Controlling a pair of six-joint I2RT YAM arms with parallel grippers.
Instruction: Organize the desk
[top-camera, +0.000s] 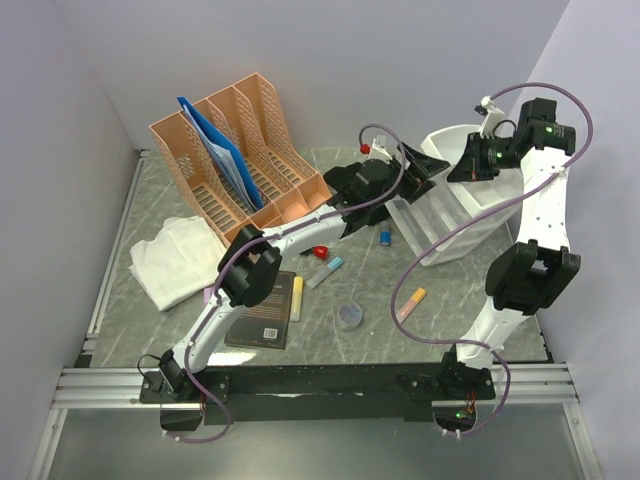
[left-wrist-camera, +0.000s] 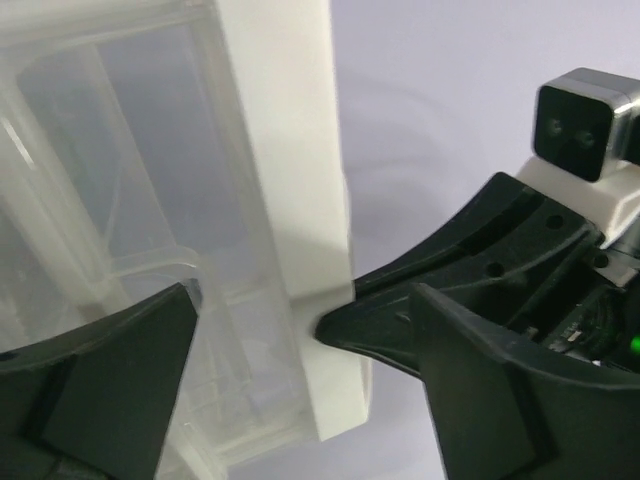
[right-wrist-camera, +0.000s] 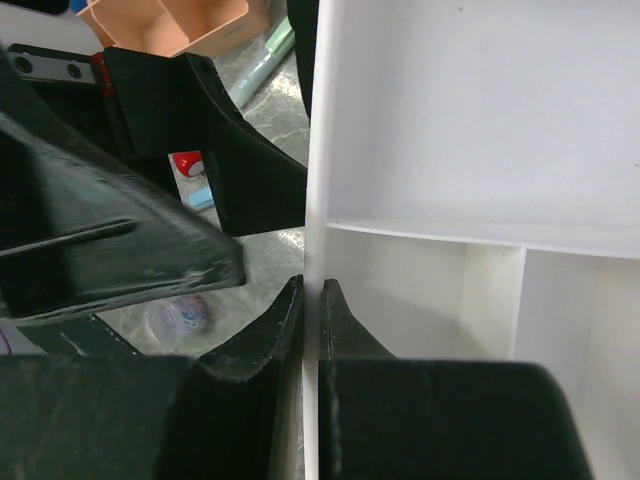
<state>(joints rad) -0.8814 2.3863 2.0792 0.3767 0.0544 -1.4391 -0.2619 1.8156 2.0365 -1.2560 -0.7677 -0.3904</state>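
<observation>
**Both arms at the tilted drawer organiser**

The black rail (top-camera: 330, 385) runs closest, and behind it the desk (top-camera: 445, 335) spreads under everything. A dark book (top-camera: 265, 310) lies at seven o'clock and a white cloth (top-camera: 180, 260) at nine. At two o'clock the white drawer organiser (top-camera: 460, 215) stands tilted, because the right gripper (right-wrist-camera: 312, 285) pinches its thin wall. The left gripper (left-wrist-camera: 302, 300) is spread wide at the drawer side, probably to steady it. The peach file rack (top-camera: 240, 150) stands at eleven.

Grey-green marble with white veins on counter (top-camera: 400, 335). Black left end effector (left-wrist-camera: 255, 315), black right end effector (right-wrist-camera: 312, 290). White organiser (right-wrist-camera: 480, 110) between both, clear drawers. Peach slotted file rack (top-camera: 270, 110) left of left end effector, blue folder (top-camera: 215, 140) inside. White cloth (top-camera: 180, 260), black book (top-camera: 262, 312) nearer arm bases.
</observation>
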